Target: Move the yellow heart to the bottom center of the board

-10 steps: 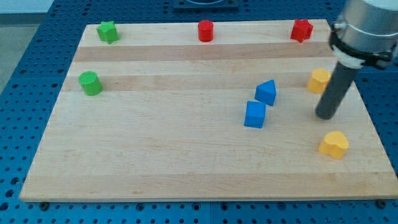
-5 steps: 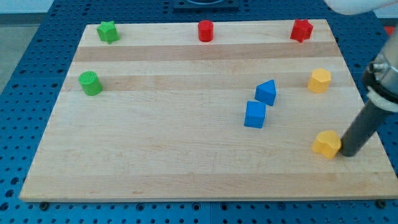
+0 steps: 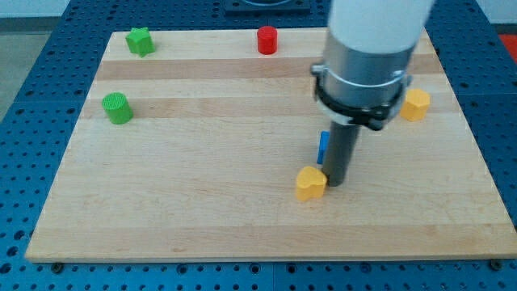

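Observation:
The yellow heart [image 3: 309, 183] lies on the wooden board [image 3: 202, 202], right of centre and near the view's bottom. My tip [image 3: 335, 181] is right against the heart's right side. The rod and the arm's body above it hide most of the two blue blocks; only a sliver of a blue block [image 3: 322, 145] shows just above the heart.
A yellow hexagon block [image 3: 417, 105] sits at the right. A green cylinder [image 3: 117, 107] is at the left, a green star [image 3: 140, 40] at the top left, and a red cylinder [image 3: 267, 40] at the top middle. The red star at the top right is hidden by the arm.
My tip swept from the right edge toward the left, pushing the yellow heart leftward along the board's lower part. The arm now covers the blue blocks and the red star.

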`<state>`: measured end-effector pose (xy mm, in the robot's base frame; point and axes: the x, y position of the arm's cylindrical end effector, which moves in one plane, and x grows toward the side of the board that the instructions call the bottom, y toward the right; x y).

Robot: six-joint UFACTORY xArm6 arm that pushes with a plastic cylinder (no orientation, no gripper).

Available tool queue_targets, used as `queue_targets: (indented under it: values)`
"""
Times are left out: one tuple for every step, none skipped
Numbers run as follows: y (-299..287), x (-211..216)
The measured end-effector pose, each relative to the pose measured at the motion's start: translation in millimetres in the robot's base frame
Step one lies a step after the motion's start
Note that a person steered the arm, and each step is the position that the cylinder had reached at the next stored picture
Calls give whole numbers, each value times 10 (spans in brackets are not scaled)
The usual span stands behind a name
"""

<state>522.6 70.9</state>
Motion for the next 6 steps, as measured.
queue_targets:
  values:
    - [-327,0]
    - [-605,8]
    - [-657,53]
    - [-576,55]
    - [-365,77]
    - [-130,198]
